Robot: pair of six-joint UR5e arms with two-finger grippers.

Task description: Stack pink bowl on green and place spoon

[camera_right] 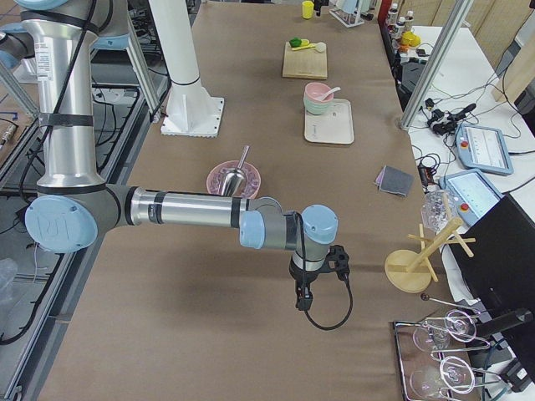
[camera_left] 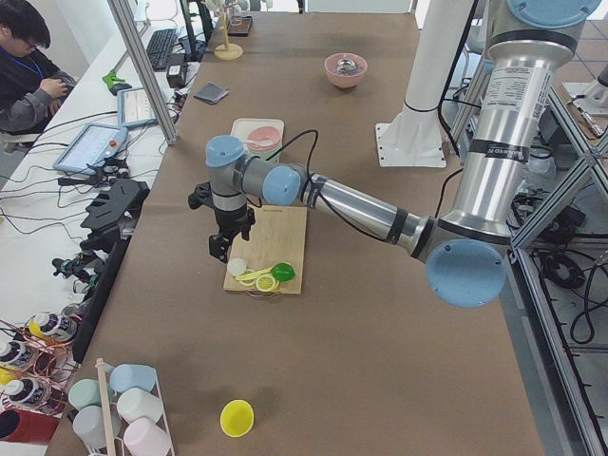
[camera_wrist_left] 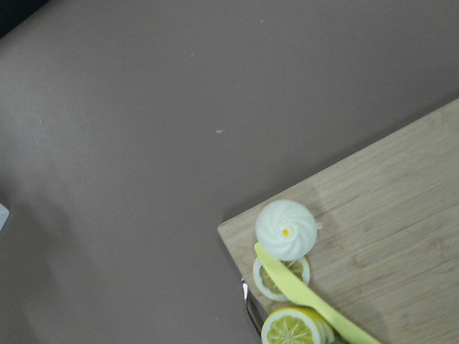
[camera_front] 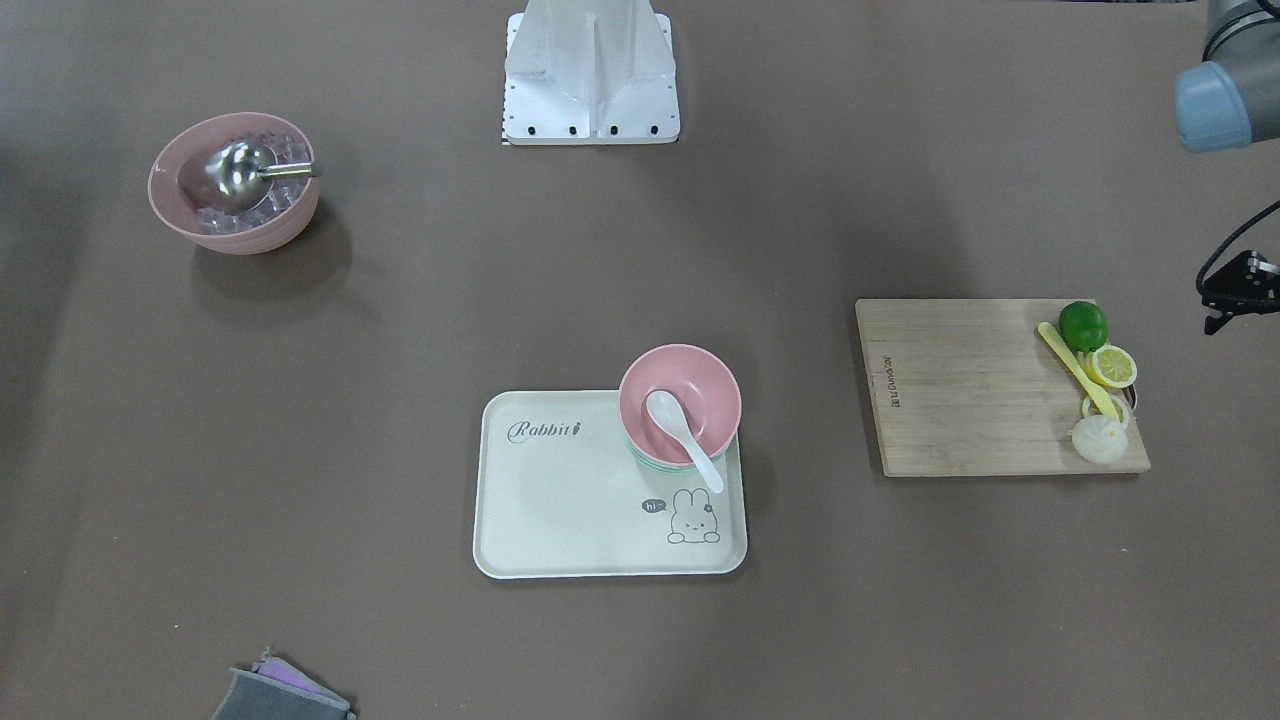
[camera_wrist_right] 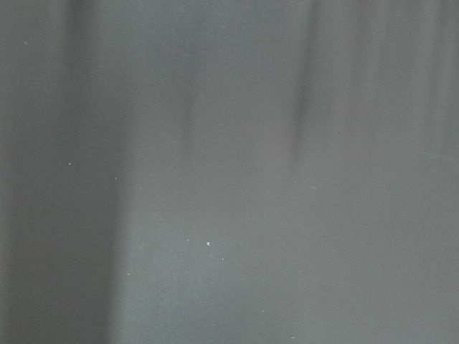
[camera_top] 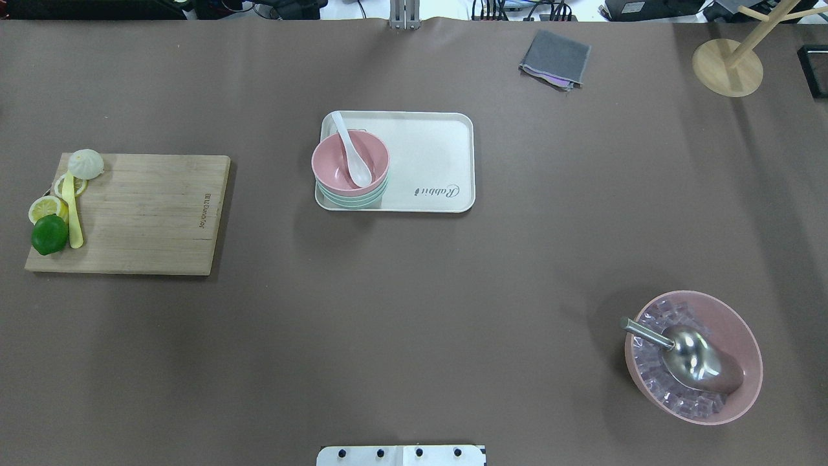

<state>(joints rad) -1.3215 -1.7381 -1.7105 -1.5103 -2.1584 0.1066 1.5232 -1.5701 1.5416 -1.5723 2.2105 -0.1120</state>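
A pink bowl [camera_top: 339, 171] sits stacked on green bowls [camera_top: 352, 199] at one end of a cream rabbit tray [camera_top: 433, 155]. A white spoon [camera_top: 352, 155] lies in the pink bowl with its handle over the rim. The stack also shows in the front view [camera_front: 690, 395], with the spoon [camera_front: 685, 440] and the tray [camera_front: 560, 500]. My left gripper [camera_left: 220, 249] hangs over the table beside the cutting board's outer end, far from the tray; it is open. My right gripper [camera_right: 303, 301] hangs over bare table at the other end; I cannot tell its state.
A wooden cutting board [camera_top: 149, 213] holds a lime [camera_top: 49, 234], lemon slices, a yellow knife and a bun. A large pink bowl [camera_top: 744, 388] holds ice cubes and a metal scoop [camera_top: 695, 356]. A grey cloth [camera_top: 555, 59] and a wooden stand [camera_top: 728, 65] sit at the far edge.
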